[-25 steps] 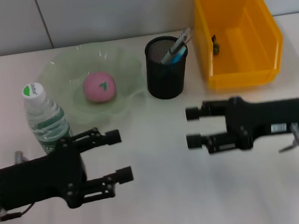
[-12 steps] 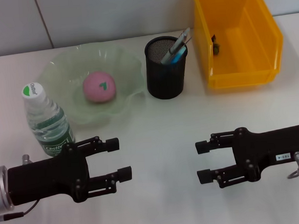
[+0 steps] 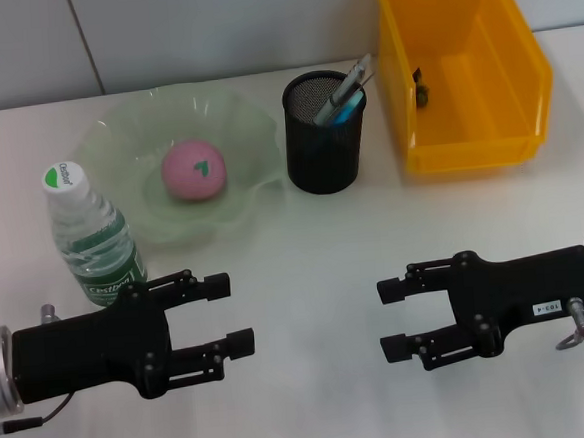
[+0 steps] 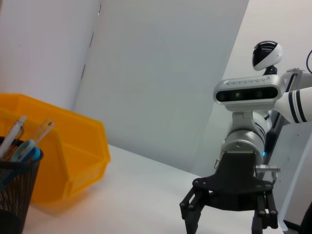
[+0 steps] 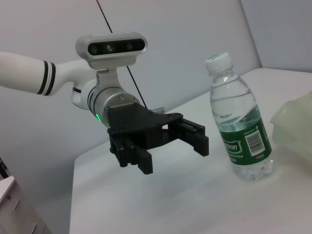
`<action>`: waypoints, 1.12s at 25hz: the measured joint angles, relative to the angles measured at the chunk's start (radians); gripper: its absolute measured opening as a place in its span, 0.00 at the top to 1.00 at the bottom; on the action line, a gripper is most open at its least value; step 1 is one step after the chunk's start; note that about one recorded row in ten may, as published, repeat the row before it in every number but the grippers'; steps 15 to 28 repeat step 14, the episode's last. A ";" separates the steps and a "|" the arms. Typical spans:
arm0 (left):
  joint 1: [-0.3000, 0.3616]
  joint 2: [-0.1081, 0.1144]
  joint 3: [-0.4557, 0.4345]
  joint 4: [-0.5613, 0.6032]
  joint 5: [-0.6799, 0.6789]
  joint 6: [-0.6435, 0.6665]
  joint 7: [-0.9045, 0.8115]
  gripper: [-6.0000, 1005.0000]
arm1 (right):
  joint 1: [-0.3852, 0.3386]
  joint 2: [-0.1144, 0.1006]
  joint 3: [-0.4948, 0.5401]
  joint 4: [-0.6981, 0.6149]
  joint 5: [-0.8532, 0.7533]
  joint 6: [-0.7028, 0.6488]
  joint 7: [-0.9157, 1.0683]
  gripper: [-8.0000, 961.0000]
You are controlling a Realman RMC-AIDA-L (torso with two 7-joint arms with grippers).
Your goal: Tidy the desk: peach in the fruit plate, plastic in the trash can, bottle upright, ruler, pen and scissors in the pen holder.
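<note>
The peach [image 3: 194, 171] lay in the fruit plate [image 3: 126, 140], the bottle [image 3: 94, 238] stood upright at the plate's 7 o'clock, the pen holder [image 3: 323, 134] at its 3 o'clock, while the left gripper [image 3: 233, 311] and right gripper [image 3: 390, 319] hovered open and empty above the desk [image 3: 306, 278].

A white desk [image 3: 306, 278] filled most of the head view, lit evenly with soft shadows. Behind it stood a pale grey wall [image 3: 208, 24] with a thin dark seam; the wrist views showed the same plain panels.
</note>
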State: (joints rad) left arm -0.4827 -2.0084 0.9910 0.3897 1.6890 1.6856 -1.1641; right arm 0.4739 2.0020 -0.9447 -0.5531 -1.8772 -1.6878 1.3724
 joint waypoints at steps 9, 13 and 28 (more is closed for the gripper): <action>0.005 0.002 0.018 0.006 0.000 0.002 -0.003 0.24 | 0.000 0.006 0.006 0.001 -0.002 0.003 -0.001 0.18; 0.001 0.002 0.024 0.007 0.020 -0.002 -0.005 0.24 | 0.000 0.007 0.007 0.001 -0.002 0.003 -0.001 0.18; 0.000 0.002 0.024 0.007 0.023 -0.003 -0.005 0.24 | 0.001 0.008 0.006 0.001 -0.002 0.003 0.001 0.18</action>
